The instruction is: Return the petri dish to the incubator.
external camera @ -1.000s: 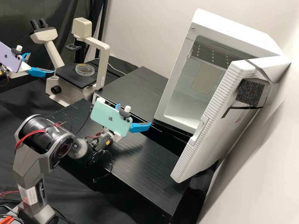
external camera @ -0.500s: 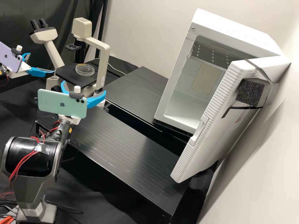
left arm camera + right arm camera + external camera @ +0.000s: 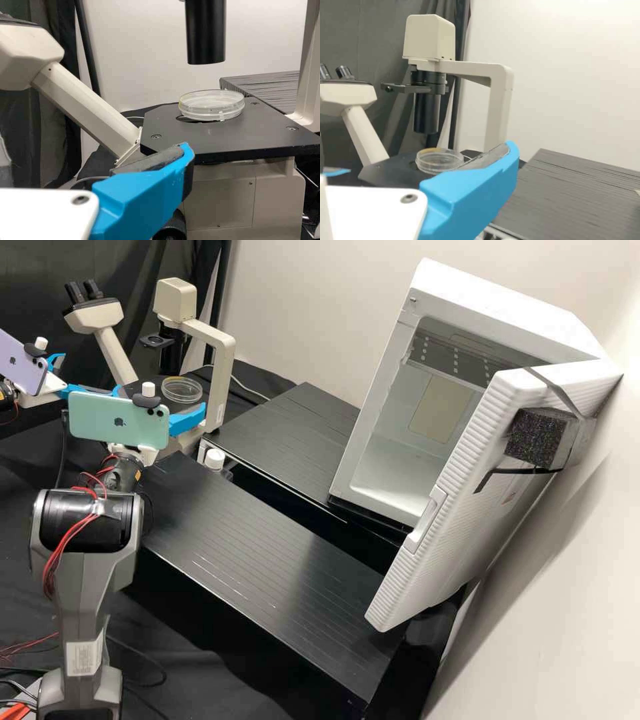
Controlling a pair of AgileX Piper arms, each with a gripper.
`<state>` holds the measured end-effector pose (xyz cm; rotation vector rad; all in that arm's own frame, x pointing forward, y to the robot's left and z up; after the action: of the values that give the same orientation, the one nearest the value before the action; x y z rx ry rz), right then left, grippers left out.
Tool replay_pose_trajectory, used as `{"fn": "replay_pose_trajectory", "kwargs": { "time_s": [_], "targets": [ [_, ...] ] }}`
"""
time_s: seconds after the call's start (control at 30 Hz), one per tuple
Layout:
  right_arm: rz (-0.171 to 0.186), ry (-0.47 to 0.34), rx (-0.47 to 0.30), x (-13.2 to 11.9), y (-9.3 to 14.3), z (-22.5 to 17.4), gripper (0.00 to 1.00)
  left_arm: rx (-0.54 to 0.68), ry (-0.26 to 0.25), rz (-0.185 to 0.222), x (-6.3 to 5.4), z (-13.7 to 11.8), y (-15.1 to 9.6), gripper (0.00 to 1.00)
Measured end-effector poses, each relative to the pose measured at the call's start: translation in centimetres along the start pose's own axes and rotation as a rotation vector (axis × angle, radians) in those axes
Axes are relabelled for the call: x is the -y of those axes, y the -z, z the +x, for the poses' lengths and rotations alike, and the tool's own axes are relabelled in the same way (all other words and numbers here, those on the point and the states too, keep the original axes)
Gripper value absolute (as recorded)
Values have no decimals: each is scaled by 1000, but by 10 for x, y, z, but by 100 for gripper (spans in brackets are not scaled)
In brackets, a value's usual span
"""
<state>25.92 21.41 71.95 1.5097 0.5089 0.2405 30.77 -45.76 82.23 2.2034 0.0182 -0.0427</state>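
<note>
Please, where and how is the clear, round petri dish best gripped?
Probably grip the dish across its low round side wall, coming level from its near side in the high view: it sits on the flat black stage beneath a dark cylinder.

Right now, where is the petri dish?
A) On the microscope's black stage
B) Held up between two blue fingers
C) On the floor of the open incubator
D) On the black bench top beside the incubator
A: the petri dish rests on the microscope's flat black stage, below the dark tube hanging over it.
</note>
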Motion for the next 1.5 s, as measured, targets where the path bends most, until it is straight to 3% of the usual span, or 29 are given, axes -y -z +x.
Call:
{"fn": "replay_pose_trajectory", "kwargs": {
  "time_s": [0.3,0.63,0.9,1.07,1.5],
  "targets": [
    [25,45,13,18,6,48,100,0,0,0,0,0,0,100],
    [15,79,54,40,4,91,100,0,0,0,0,0,0,100],
    [2,110,114,53,0,118,100,0,0,0,0,0,0,100],
    [-35,109,133,56,-2,135,100,0,0,0,0,0,0,100],
    [47,145,231,75,-17,158,100,0,0,0,0,0,0,100]
  ]
}}
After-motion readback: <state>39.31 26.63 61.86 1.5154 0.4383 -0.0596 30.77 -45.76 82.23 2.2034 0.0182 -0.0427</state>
